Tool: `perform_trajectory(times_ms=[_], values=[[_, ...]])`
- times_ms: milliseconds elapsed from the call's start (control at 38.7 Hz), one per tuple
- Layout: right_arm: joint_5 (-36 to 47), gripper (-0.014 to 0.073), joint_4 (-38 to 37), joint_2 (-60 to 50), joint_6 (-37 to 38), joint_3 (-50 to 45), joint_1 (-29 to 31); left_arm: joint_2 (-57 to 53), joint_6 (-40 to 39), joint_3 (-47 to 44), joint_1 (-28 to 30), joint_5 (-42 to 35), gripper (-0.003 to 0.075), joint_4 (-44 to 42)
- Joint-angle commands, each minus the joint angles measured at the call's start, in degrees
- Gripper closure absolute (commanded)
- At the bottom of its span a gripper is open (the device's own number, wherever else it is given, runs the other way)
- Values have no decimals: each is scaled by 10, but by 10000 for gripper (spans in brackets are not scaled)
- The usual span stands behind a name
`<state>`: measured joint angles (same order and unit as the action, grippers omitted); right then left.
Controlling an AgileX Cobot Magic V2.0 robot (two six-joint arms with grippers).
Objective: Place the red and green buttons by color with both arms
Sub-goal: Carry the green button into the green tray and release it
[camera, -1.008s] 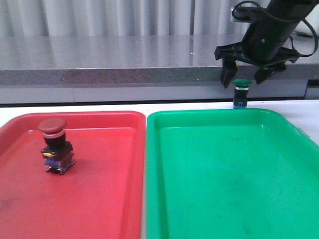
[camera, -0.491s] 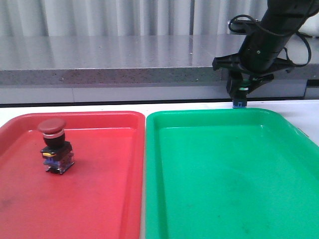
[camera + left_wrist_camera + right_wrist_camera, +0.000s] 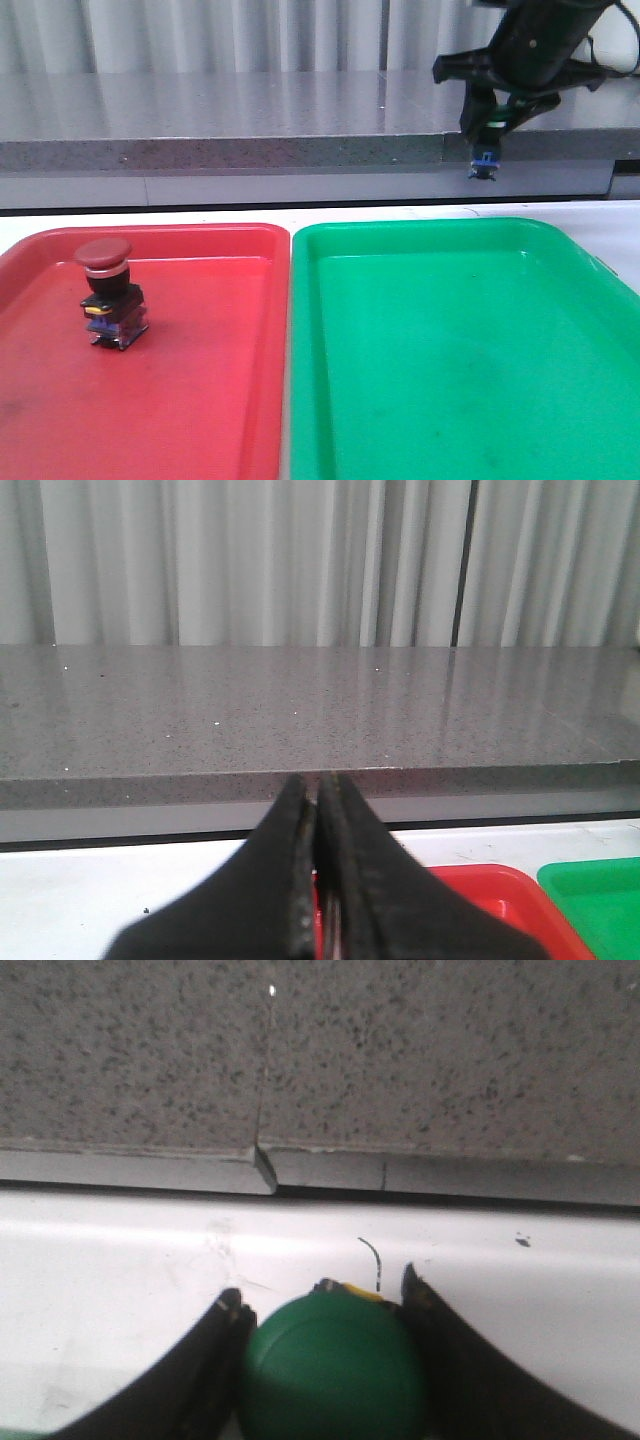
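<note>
Hanging at two o'clock in the front view, the right pincer (image 3: 487,125) has the green button (image 3: 485,160) clamped between its fingers, lifted clear of the white worktop (image 3: 150,215), its blue base pointing down above the far edge of the green tray (image 3: 450,350). From the right wrist camera the round green cap (image 3: 333,1370) fills the gap, with a black finger (image 3: 215,1360) pressed against each side of it, so the pincer is closed only as far as the cap allows. The left pincer (image 3: 318,880) shows in its own wrist camera with both fingers pressed together, nothing between them. Over at nine o'clock in the front view, the red button (image 3: 110,292) stands upright on the red tray (image 3: 200,400), dark red cap on top, well apart from both pincers.
</note>
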<state>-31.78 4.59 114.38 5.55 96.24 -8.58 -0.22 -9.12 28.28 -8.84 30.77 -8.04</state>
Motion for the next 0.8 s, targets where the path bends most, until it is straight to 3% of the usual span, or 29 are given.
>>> perform_trajectory(times_ms=[0,155,439,594,775], values=[[9,391,-3,-76,-12,2,-6,7,-4,13,0,-48,740,3],[20,391,-3,-164,-12,-87,-33,7,-4,13,0,-48,740,3],[108,391,-2,-320,-12,-338,-99,7,-4,13,0,-48,740,3],[147,391,-1,-345,-12,-441,-142,7,-4,13,0,-48,740,3],[197,391,8,-319,-12,-485,-179,7,-4,13,0,-48,740,3]])
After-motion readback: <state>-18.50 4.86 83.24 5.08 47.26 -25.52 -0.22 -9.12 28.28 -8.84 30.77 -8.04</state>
